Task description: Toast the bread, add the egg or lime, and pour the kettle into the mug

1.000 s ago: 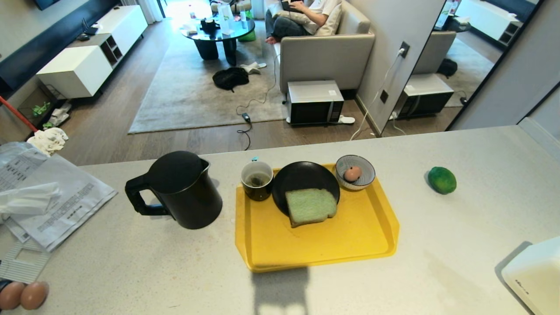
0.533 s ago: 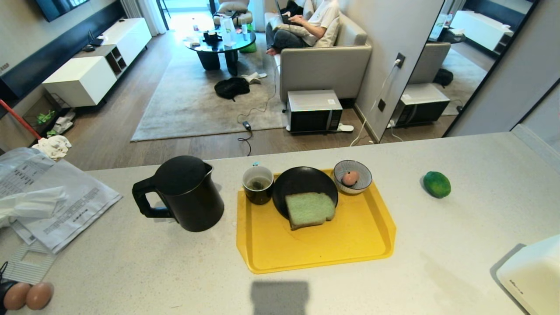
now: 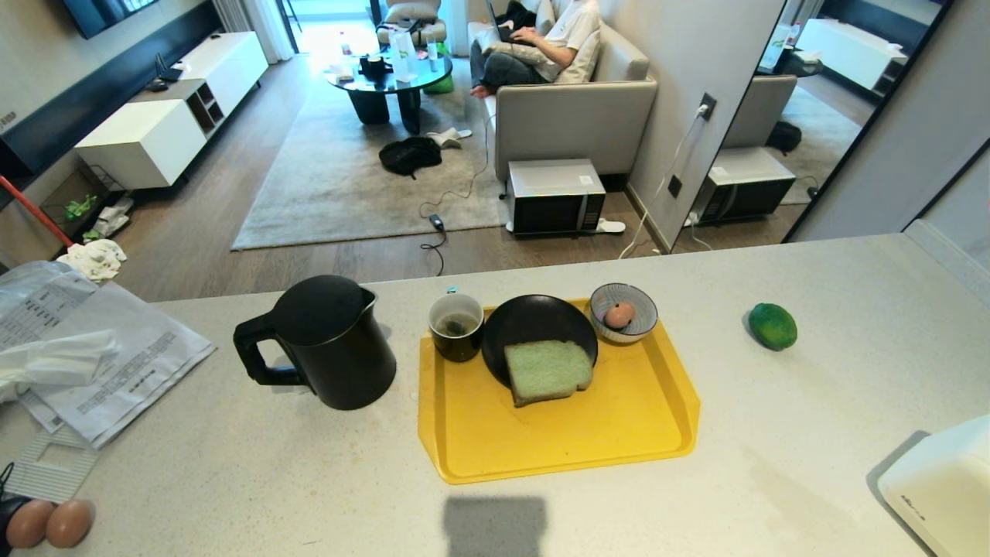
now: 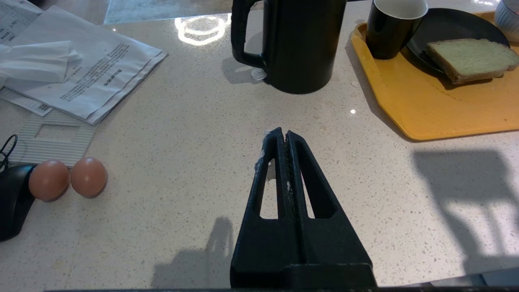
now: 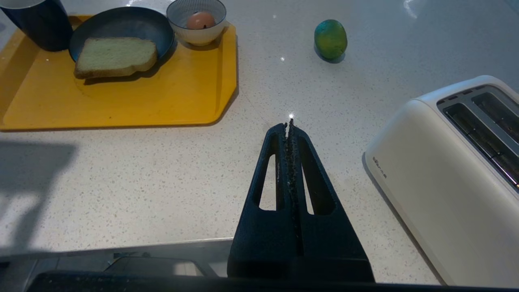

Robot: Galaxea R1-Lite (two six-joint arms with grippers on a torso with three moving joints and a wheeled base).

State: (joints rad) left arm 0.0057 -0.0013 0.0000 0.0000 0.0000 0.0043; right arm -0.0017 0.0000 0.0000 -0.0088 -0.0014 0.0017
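A: Speckled pale countertop (image 3: 812, 278), living room behind with a person on a sofa (image 3: 572, 108). What's on it?

B: Yellow tray (image 3: 572, 441) mid-counter. At its far edge, left to right: mug (image 3: 455, 326) with a tea bag inside, black plate (image 3: 534, 325), striped bowl (image 3: 623, 312).

A: Bread?

B: Bread (image 3: 547, 369) lies flat, half on the plate's near rim, half hanging over the tray. Rounded top points right, long axis roughly left-right, slightly skewed.

A: Egg, lime?

B: Egg (image 3: 618, 314) sits in the bowl. Lime (image 3: 772, 326) is on bare counter right of the tray, well apart from it, long axis slanting from far-left to near-right.

A: Kettle?

B: Kettle (image 3: 329, 341) upright just left of the tray, lid on, handle to the left, spout toward the mug.

A: Grippers?

B: Left gripper (image 4: 285, 134) hangs over bare counter near the kettle, fingers pressed together, holding nothing. Right gripper (image 5: 289, 126) same, closed and empty, over counter between the tray and the white toaster (image 5: 454, 170).

A: Extras?

B: Papers (image 3: 93, 348) far left, two brown eggs (image 3: 50, 523) at the near-left corner.
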